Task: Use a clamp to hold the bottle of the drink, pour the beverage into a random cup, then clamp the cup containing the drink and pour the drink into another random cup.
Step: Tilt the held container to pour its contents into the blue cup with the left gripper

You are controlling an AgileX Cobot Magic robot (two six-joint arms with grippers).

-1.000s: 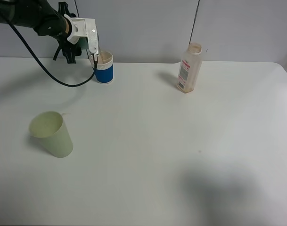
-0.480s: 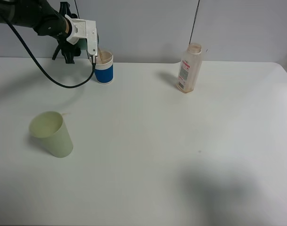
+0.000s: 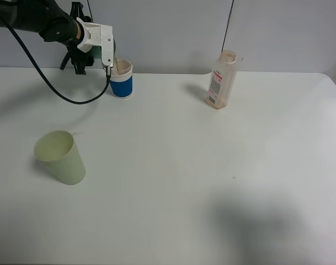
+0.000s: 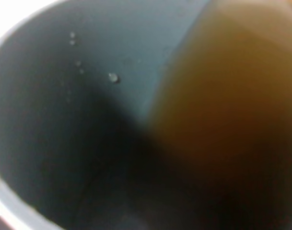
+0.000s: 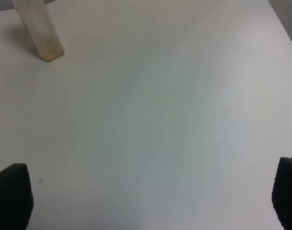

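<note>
The left wrist view is filled by the dark teal inside of the cup containing the drink point(image 4: 64, 120), tipped, with brown beverage point(image 4: 222, 96) pooled toward its lip. My left gripper point(image 3: 108, 58) is shut on this cup at the back left and holds it tilted over the blue cup with the white rim point(image 3: 122, 80). From the high camera the gripper hides most of the teal cup. The bottle point(image 3: 222, 80) stands upright at the back right, also in the right wrist view point(image 5: 40, 33). My right gripper point(image 5: 148, 201) is open above bare table, holding nothing.
A pale yellow-green cup point(image 3: 60, 157) stands at the front left. The left arm's black cable point(image 3: 57, 88) loops down over the table beside the blue cup. The white table point(image 3: 184, 182) reaches to a grey wall behind.
The left gripper has stayed still over the blue cup's rim while holding the teal cup tilted. Nothing has moved.
</note>
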